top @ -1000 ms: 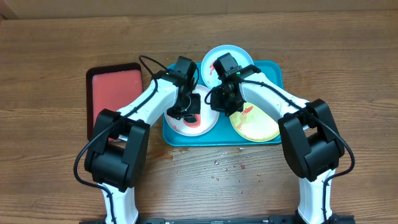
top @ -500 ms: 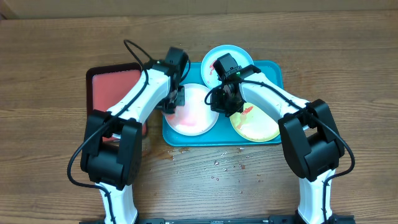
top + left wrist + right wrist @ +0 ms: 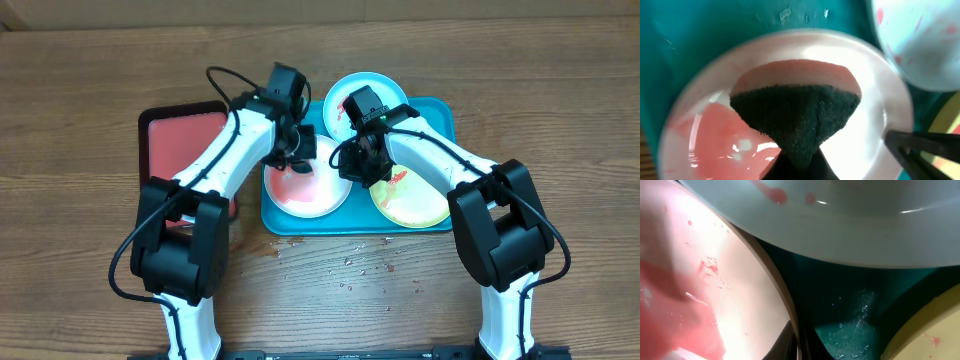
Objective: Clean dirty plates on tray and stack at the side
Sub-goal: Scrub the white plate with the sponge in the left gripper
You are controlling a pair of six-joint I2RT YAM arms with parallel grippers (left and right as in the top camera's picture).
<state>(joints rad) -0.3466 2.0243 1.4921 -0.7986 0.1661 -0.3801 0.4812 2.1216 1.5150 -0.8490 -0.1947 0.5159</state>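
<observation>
Partly the sponge (image 3: pixel 797 117) hides the pinkish plate (image 3: pixel 875 130).

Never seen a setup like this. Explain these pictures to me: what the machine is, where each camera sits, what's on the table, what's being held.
These are two white-and-black robot arms, each ending in a two-finger gripper. One picture looks down from above the wooden table. The other two come from a small camera on each wrist. A turquoise tray carries three red-smeared plates: a blue-rimmed plate, a pinkish-white plate and a yellow-green plate. A black-rimmed red tray lies beside it. The left gripper pinches a sponge, pink with a dark scrubbing side, over the pinkish-white plate. The right gripper is shut on that plate's rim, apparently steadying it.
</observation>
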